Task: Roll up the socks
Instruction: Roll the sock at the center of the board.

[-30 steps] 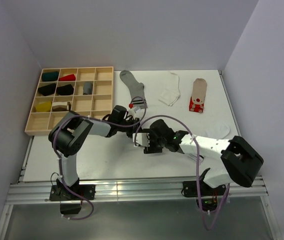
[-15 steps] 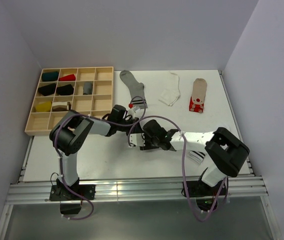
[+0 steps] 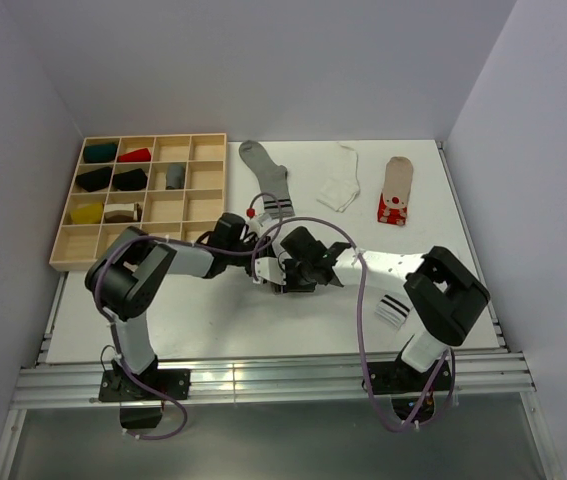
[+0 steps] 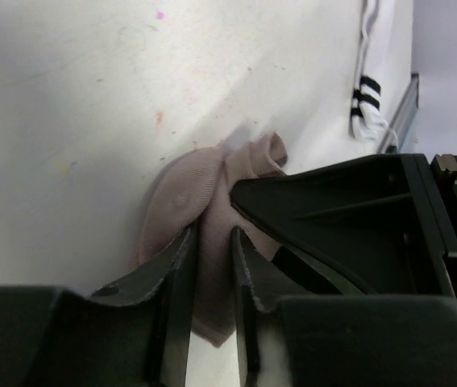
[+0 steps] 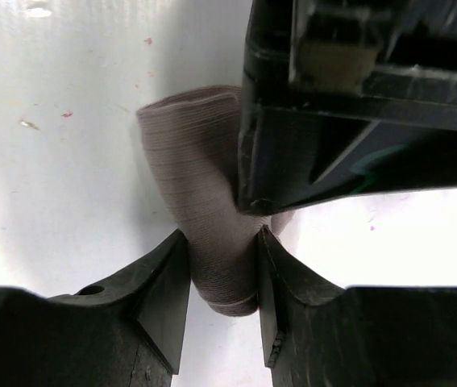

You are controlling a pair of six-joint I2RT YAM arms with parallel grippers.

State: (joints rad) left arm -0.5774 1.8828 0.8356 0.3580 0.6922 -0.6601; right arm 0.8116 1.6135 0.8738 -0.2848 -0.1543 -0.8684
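Right claw (image 5: 222, 251) has closed onto taupe sock (image 5: 192, 153).

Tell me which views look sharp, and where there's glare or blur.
Top external view: evenly lit, sharp throughout, a bright streak on the front rail. Left wrist view: the taupe sock is soft, the near fingers blurrier. Right wrist view: the sock's knit is crisp, the table nearly washed out white.

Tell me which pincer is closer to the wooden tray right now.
Left. The left pincer sits just right of the wooden tray's near corner, pinching the brown sock. The right pincer meets that sock from the far side, farther from the tray.
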